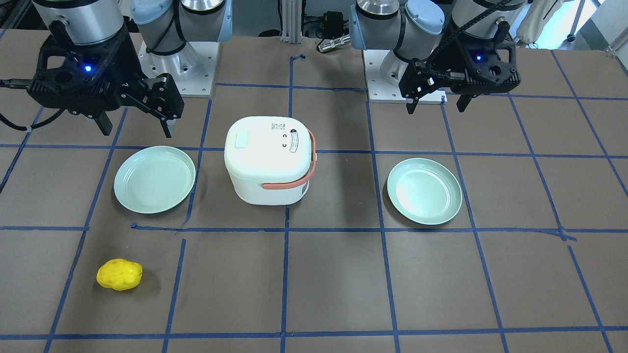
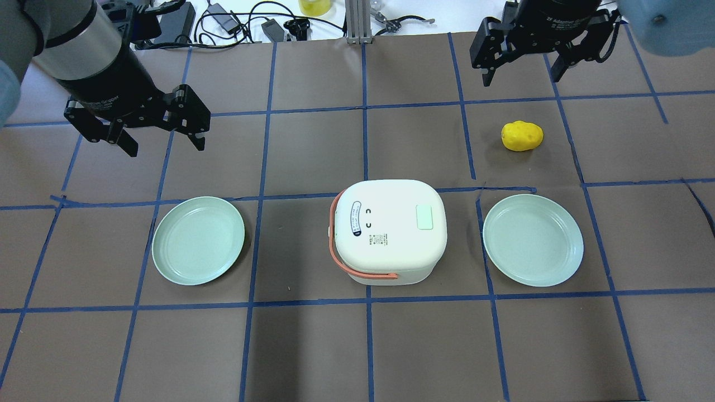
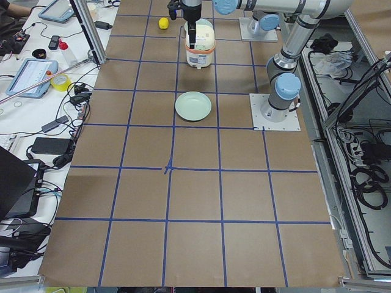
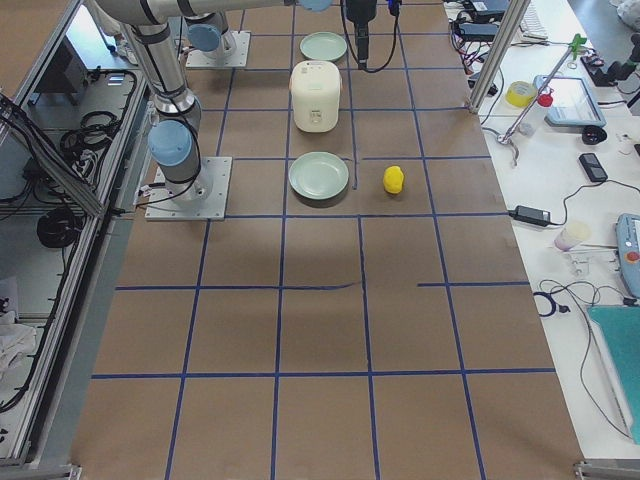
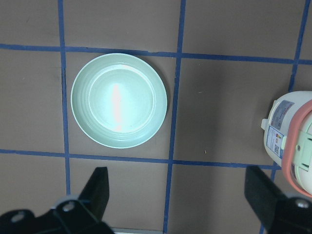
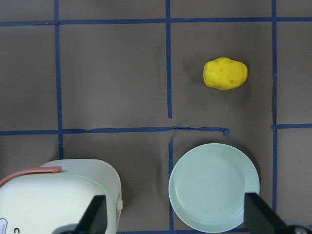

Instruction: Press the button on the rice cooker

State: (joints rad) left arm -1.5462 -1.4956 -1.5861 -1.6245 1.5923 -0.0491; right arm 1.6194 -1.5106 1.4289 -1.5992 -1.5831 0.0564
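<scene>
The white rice cooker (image 2: 391, 231) with a salmon handle stands closed at the table's middle, with a pale green rectangular button (image 2: 424, 216) on its lid. It also shows in the front view (image 1: 269, 159). My left gripper (image 2: 166, 148) is open and empty, high above the table beyond the left plate, well left of the cooker. My right gripper (image 2: 519, 79) is open and empty, high at the far right. The left wrist view shows the cooker's edge (image 5: 292, 141); the right wrist view shows its corner (image 6: 58, 197).
A pale green plate (image 2: 198, 240) lies left of the cooker and another (image 2: 533, 240) lies to its right. A yellow potato-like object (image 2: 522, 135) lies beyond the right plate. Cables and tools lie past the table's far edge.
</scene>
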